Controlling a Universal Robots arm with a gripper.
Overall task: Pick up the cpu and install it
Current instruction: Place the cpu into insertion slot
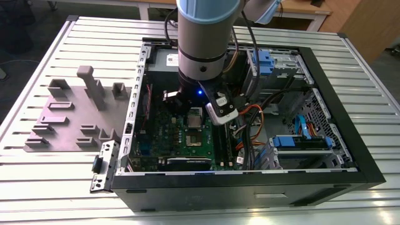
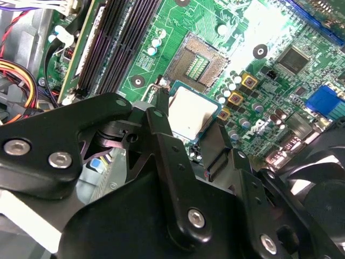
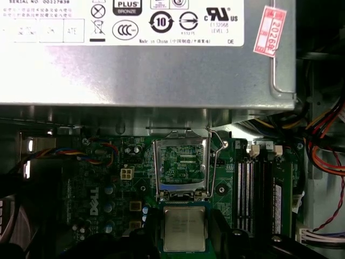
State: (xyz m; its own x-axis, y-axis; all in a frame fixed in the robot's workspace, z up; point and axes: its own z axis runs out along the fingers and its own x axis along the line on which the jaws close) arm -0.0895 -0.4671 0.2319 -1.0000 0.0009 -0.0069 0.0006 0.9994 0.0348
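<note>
The cpu (image 3: 184, 228) has a silvery top with what seems a greenish rim. The gripper (image 2: 190, 116) is black. The motherboard (image 2: 178, 27) is bright green, the desk (image 1: 50, 178) pale silver with ribbed stripes, the computer case (image 1: 250, 194) black.

light: even, probably overhead | glare: motherboard (image 2: 245, 46) washed white, second wrist view | shadow: case (image 1: 250, 199) interior dim

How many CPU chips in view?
1: the small square silvery cpu, held in the black pincer over the green motherboard, near the empty square socket. Others could be hidden.
</note>
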